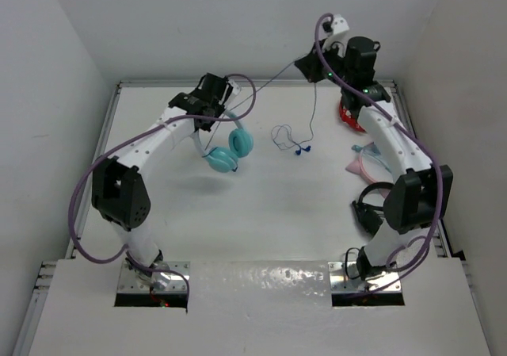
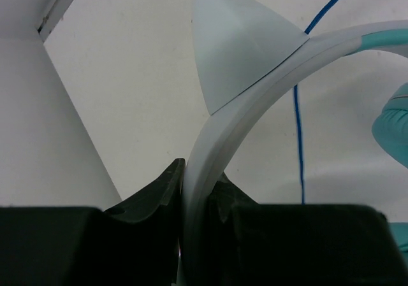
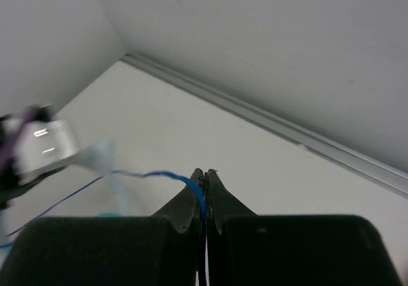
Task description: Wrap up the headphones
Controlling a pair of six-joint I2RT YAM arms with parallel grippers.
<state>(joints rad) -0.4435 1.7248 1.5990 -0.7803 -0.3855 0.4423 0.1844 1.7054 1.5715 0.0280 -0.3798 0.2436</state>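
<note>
— Where do we find the headphones (image 1: 226, 148)?
— At the left half of the table (image 1: 261, 213), toward the back, headband (image 2: 213, 133) clamped between the fingers of the left gripper (image 2: 199, 171).
— And the cable (image 1: 273, 77)?
— We trace it rightward to the right gripper (image 1: 311, 69), back right, pinched there. Its earbuds lie on the table, midway across.
— Further right?
— A second pair (image 1: 347, 115) behind a third pair (image 1: 366, 162), beside the right arm (image 1: 396, 146).
</note>
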